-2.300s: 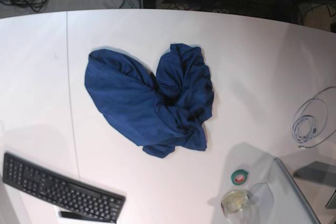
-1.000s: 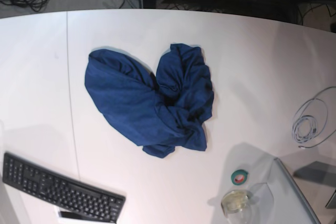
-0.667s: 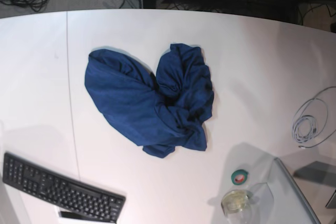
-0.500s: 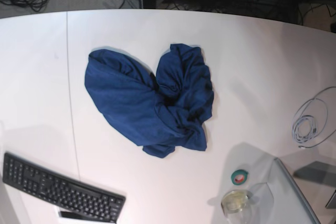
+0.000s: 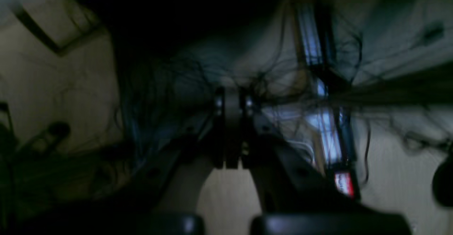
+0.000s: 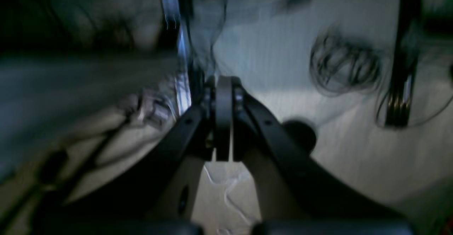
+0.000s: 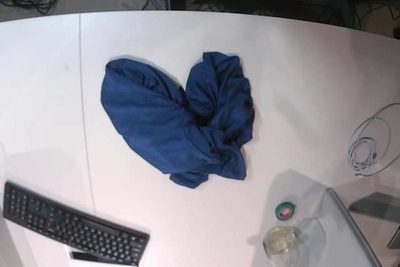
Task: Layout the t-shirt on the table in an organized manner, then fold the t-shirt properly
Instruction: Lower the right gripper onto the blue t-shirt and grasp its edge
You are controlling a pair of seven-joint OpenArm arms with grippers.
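The dark navy t-shirt [image 7: 178, 120] lies crumpled in a heap on the middle of the white table [image 7: 300, 79] in the base view. Both grippers are away from it, beyond the table's far edge. In the left wrist view my left gripper [image 5: 230, 100] has its jaws pressed together and holds nothing, over a blurred floor with cables. In the right wrist view my right gripper [image 6: 223, 86] is likewise shut and empty. Neither wrist view shows the t-shirt.
A black keyboard [image 7: 72, 226] lies at the front left. A green tape roll [image 7: 285, 211], a clear jar [image 7: 280, 240] and a grey glassy panel [image 7: 353, 239] are at the front right. A coiled white cable [image 7: 365, 151] lies at the right edge. A thin seam [image 7: 84, 110] crosses the table.
The arm parts seen at the top edge of the base view have moved outward, left and right, and mostly out of frame. The t-shirt has not moved.
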